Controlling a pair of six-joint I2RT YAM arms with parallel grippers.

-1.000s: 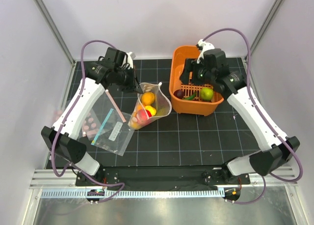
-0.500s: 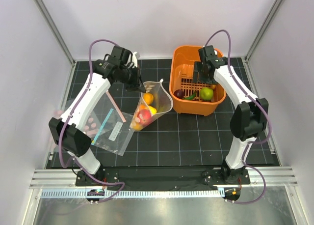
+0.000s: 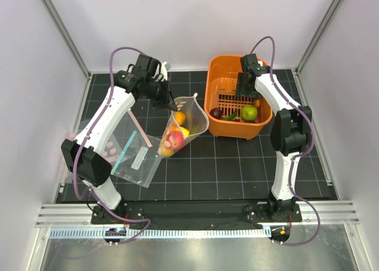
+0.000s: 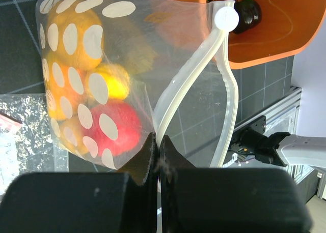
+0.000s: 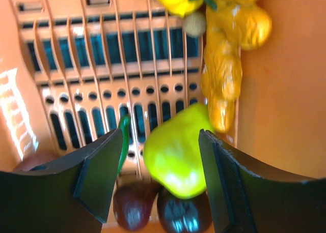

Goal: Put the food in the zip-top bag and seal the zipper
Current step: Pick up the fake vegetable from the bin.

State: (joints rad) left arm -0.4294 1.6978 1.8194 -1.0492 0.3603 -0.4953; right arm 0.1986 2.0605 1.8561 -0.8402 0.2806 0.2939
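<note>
Clear dotted bag [image 3: 188, 127], fruit inside: your left hand [image 4: 157, 145] pinches its zipper strip [image 4: 202, 66]. Orange basket [image 3: 214, 76]: your right hand [image 5: 159, 164] hangs spread wide above the lime [image 5: 176, 150].

A black tabletop [image 3: 237, 170] ruled with a pale grid is boxed in by plain white walls [image 3: 195, 22] along its far, left and right edges. Slanted aluminium posts [image 3: 62, 31] rise at both far corners. A silver aluminium rail [image 3: 328, 216] lines the near edge. Lighting is bright and even.
</note>
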